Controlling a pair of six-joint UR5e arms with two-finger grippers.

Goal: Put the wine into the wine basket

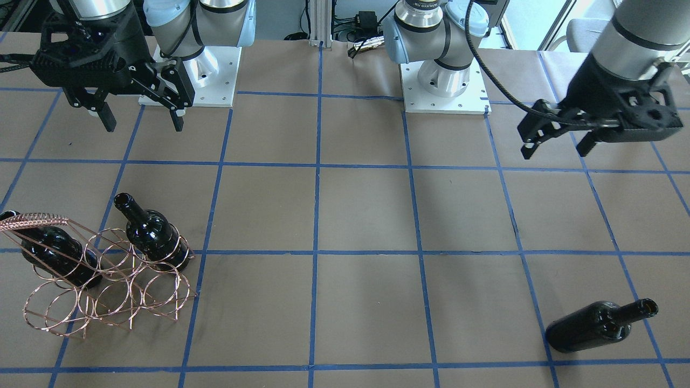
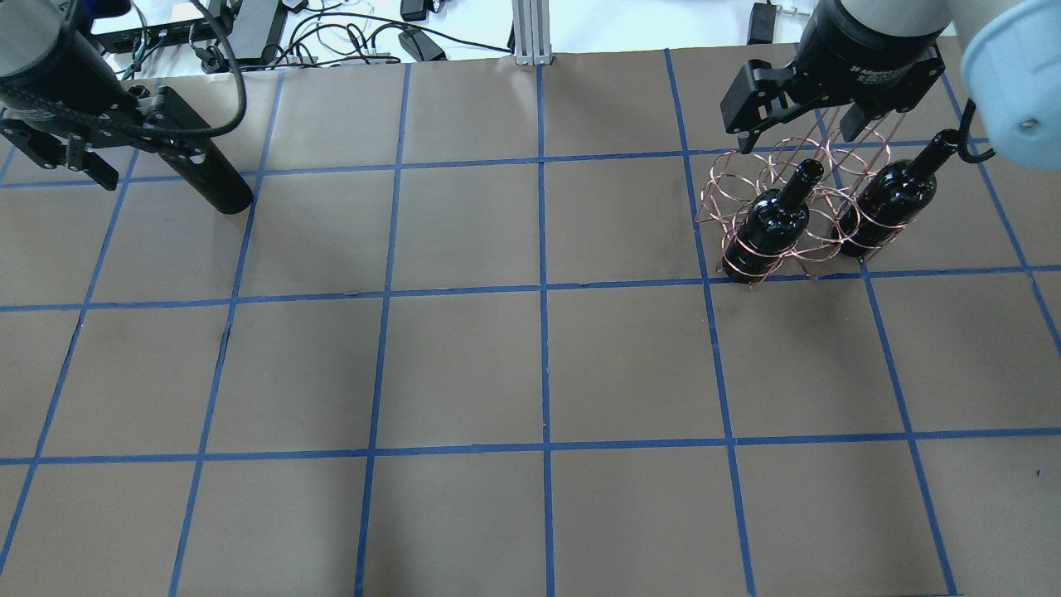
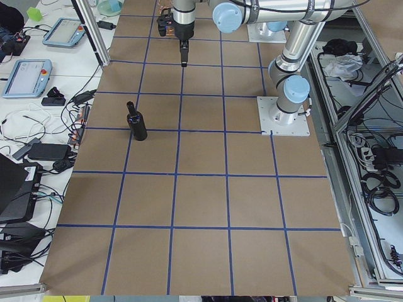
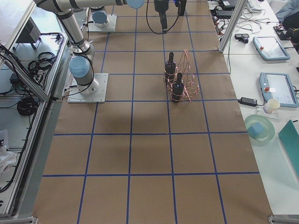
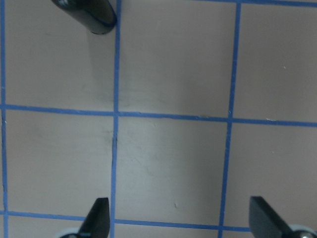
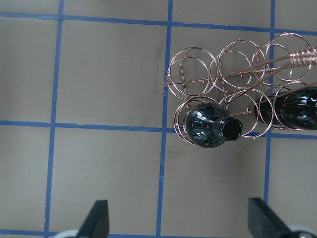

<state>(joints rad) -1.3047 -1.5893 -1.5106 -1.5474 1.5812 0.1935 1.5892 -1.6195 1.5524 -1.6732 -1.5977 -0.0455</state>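
The copper wire wine basket (image 1: 38,220) stands on the table and holds two near-black wine bottles (image 1: 153,234) (image 1: 54,250). In the overhead view the basket (image 2: 729,178) is at the far right, under my right gripper (image 2: 796,124). That gripper (image 1: 144,124) is open and empty above it; the right wrist view shows the basket (image 6: 213,79) and a bottle mouth (image 6: 232,129) below. A third wine bottle (image 1: 593,326) lies on its side alone (image 3: 137,126). My left gripper (image 1: 555,150) is open and empty, hovering beside it; the bottle's base (image 5: 91,12) shows at the left wrist view's top.
Brown paper with a blue tape grid (image 2: 543,298) covers the table. The two arm bases (image 1: 188,70) (image 1: 444,75) stand at the robot's edge. Cables (image 2: 348,41) lie past the far edge.
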